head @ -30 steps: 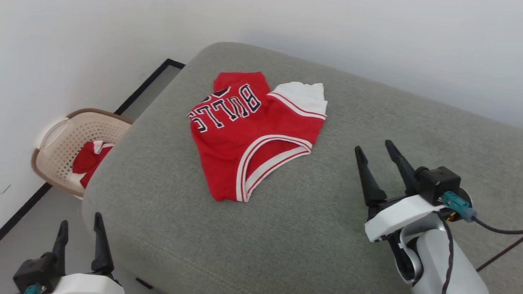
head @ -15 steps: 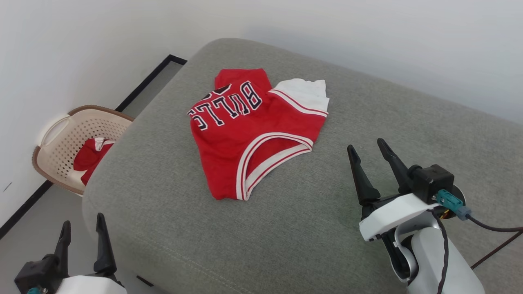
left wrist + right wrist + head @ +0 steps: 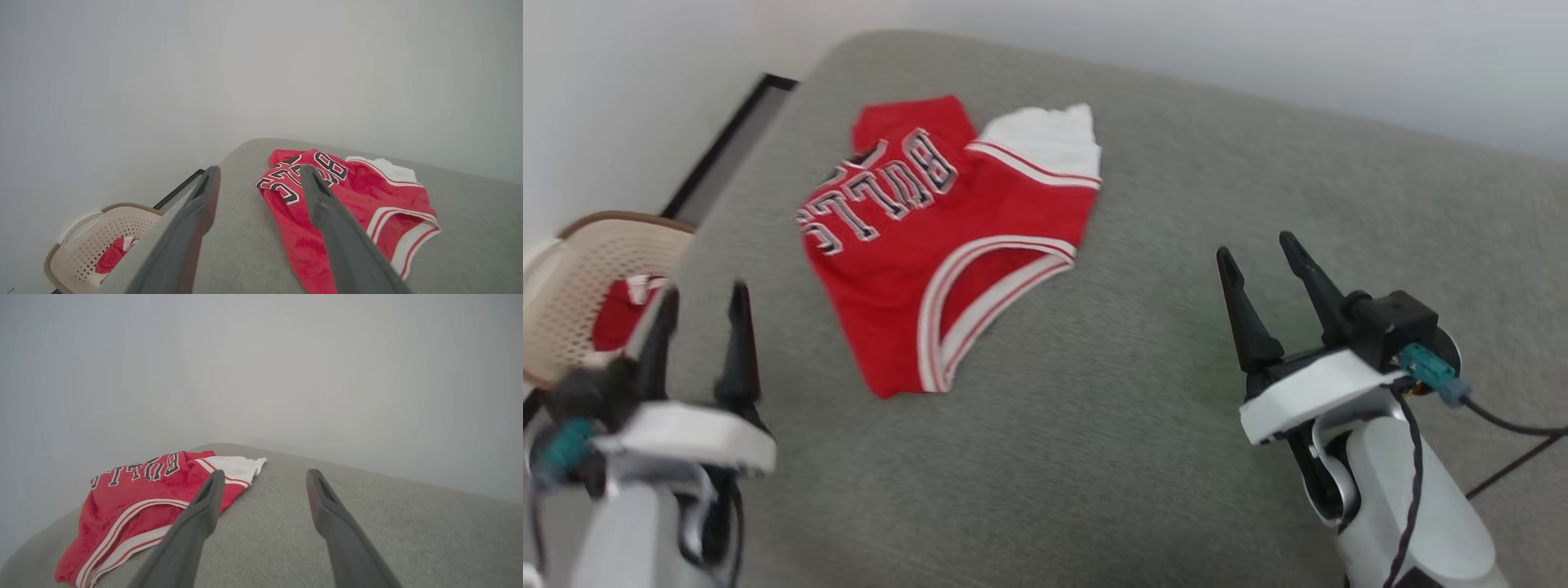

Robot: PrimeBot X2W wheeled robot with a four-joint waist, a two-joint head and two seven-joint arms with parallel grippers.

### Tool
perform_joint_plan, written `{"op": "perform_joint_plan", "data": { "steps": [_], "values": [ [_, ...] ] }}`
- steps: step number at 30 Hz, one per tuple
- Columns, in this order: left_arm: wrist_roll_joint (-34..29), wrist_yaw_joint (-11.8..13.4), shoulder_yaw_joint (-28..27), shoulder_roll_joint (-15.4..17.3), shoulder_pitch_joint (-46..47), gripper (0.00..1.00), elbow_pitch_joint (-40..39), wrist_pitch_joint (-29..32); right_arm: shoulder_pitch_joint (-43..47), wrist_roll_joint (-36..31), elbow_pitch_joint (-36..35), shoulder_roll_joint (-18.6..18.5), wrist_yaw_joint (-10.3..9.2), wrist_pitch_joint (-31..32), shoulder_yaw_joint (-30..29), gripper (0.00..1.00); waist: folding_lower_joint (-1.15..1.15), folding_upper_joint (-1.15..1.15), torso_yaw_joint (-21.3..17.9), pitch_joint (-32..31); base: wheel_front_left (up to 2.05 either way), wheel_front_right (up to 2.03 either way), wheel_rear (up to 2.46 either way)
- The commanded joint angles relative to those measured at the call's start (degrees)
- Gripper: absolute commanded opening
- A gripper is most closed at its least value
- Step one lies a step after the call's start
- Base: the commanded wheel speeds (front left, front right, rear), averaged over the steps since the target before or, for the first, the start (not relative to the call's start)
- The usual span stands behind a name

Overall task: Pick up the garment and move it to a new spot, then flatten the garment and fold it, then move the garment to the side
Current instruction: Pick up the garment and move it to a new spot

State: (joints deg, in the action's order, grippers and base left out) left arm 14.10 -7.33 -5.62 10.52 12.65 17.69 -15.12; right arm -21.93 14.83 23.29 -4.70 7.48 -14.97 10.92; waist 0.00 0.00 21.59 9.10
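The garment [image 3: 947, 237] is a small red jersey with black "BULLS" lettering and white-striped trim. It lies crumpled on the grey cushion [image 3: 1143, 392], with a white flap at its far corner. My left gripper [image 3: 704, 298] hovers open at the cushion's left edge, short of the jersey. The right gripper [image 3: 1258, 249] stands open over the cushion to the jersey's right, apart from it. In the left wrist view the garment [image 3: 351, 208] lies ahead, partly behind the right finger. In the right wrist view the garment [image 3: 139, 502] lies to the left of the open fingers.
A beige perforated laundry basket [image 3: 572, 278] stands on the floor left of the cushion, with another red cloth [image 3: 621, 314] in it. A pale wall runs behind the cushion. A dark cable [image 3: 1503, 425] trails from my right wrist.
My left arm has risen from below the cushion's front corner to its left edge. The head camera has shifted, so the whole scene sits further left. The garment lies as before.
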Motion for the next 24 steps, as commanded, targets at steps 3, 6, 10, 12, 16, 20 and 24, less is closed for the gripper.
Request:
{"op": "perform_joint_plan", "data": {
  "steps": [3, 6, 10, 12, 16, 20, 24],
  "values": [
    [6.6, -0.2, 3.6, 5.6, 6.9, 1.00, 5.4, 0.0, -2.0, -1.0, -0.3, 0.2, 0.02, -0.3, -0.3, 1.00, 0.00, 0.00, -5.8, 5.6, 0.00, 0.00, 0.00],
    [13.3, -0.2, 6.9, 10.5, 12.0, 1.00, 10.3, 1.2, -3.1, -1.4, -0.8, 0.4, 0.02, -0.3, -0.4, 1.00, 0.00, 0.00, -8.5, 7.9, 0.00, 0.00, 0.00],
    [23.2, -0.2, 13.9, 17.7, 16.6, 1.00, 16.1, 9.8, -3.5, -1.7, -1.5, 0.7, 0.02, -0.3, -0.9, 1.00, 0.00, 0.00, -11.4, 9.5, 0.00, 0.00, 0.00],
    [32.1, -0.2, 18.8, 22.4, 18.6, 1.00, 18.2, 19.3, -3.2, -1.8, -1.9, 1.0, 0.02, -0.3, -1.5, 1.00, 0.00, 0.00, -12.9, 10.0, 0.00, 0.00, 0.00],
    [42.8, -0.2, 23.7, 27.4, 19.9, 1.00, 18.1, 30.5, -3.4, -1.9, -2.4, 1.3, 0.02, -0.3, -1.6, 1.00, 0.00, 0.00, -14.4, 10.9, 0.00, 0.00, 0.00],
    [50.3, -0.2, 27.3, 30.1, 21.2, 1.00, 16.3, 38.0, -4.4, -2.1, -3.2, 1.4, 0.02, -0.3, -1.6, 1.00, 0.00, 0.00, -15.7, 13.0, 0.00, 0.00, 0.00],
    [55.1, -0.2, 29.8, 31.0, 23.3, 1.00, 15.4, 40.3, -5.6, -2.8, -3.9, 1.6, 0.03, -0.3, -1.2, 1.00, 0.00, 0.00, -16.8, 16.2, 0.00, 0.00, 0.00]
  ]
}}
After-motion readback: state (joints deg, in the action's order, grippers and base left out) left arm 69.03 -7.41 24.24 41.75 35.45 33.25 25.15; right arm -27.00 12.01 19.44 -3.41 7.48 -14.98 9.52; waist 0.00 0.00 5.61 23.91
